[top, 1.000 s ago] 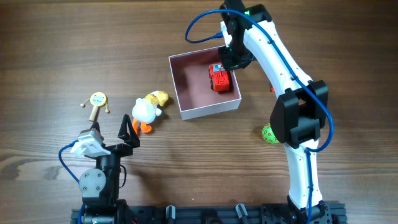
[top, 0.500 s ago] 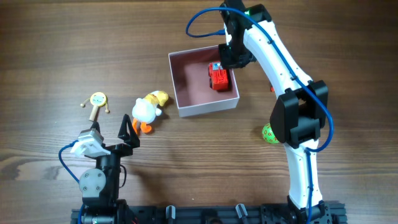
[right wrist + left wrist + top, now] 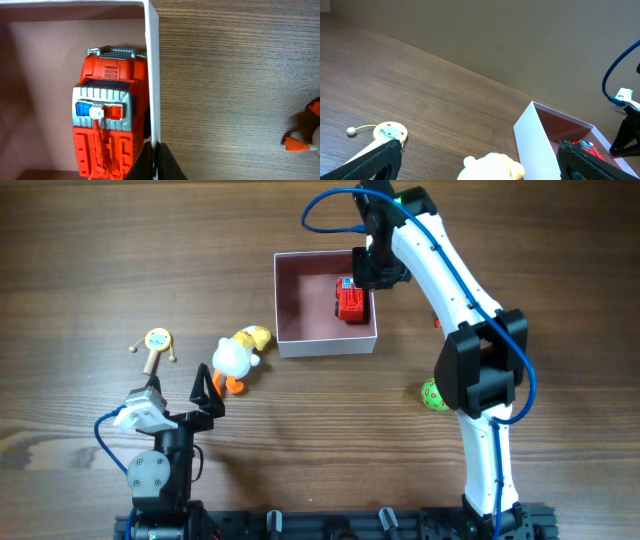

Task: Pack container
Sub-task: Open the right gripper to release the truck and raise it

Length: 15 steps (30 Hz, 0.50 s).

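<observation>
The container (image 3: 325, 344) is a white-walled box with a pink inside, at the table's upper middle. A red toy fire truck (image 3: 351, 302) lies in it against the right wall. My right gripper (image 3: 375, 275) is shut on that right wall; in the right wrist view its fingers (image 3: 156, 160) pinch the thin white wall (image 3: 152, 75) beside the truck (image 3: 107, 125). My left gripper (image 3: 178, 385) stands open near the front left. A yellow-and-white plush duck (image 3: 238, 356) lies just beyond it, low between the jaws (image 3: 477, 162) in the left wrist view.
A small yellow rattle drum (image 3: 157, 342) lies left of the duck. A green ball (image 3: 432, 395) sits right of the container, partly under the right arm. A small orange-and-white toy (image 3: 305, 140) lies on the wood right of the box.
The container has turned with my right gripper on its wall and now sits square to the table, its front right corner pulled left. The left arm has not moved.
</observation>
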Each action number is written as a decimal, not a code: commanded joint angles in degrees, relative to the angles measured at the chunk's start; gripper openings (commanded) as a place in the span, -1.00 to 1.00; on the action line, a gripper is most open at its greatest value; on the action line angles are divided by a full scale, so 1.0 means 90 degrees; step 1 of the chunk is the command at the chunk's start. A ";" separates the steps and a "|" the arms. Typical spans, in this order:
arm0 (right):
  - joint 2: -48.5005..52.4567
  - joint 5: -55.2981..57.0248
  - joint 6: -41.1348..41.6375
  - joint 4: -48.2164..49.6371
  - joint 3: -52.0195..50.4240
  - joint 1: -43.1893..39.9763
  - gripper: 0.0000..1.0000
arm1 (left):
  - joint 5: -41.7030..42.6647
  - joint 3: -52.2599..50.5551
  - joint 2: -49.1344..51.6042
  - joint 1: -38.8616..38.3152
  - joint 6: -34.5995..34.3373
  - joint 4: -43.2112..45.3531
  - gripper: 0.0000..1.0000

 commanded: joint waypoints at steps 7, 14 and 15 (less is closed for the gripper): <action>-0.0036 0.0498 -0.0053 -0.0090 -0.0024 0.0019 -0.91 | 0.0056 -0.0029 -0.0068 0.0046 0.0007 -0.0005 1.00; -0.0036 0.0597 -0.0199 -0.0114 -0.0024 0.0019 -0.91 | 0.0056 -0.0029 -0.0068 0.0046 0.0007 -0.0005 1.00; -0.0036 0.0593 -0.0219 -0.0114 -0.0024 0.0019 -0.91 | 0.0056 -0.0029 -0.0068 0.0046 0.0007 -0.0005 1.00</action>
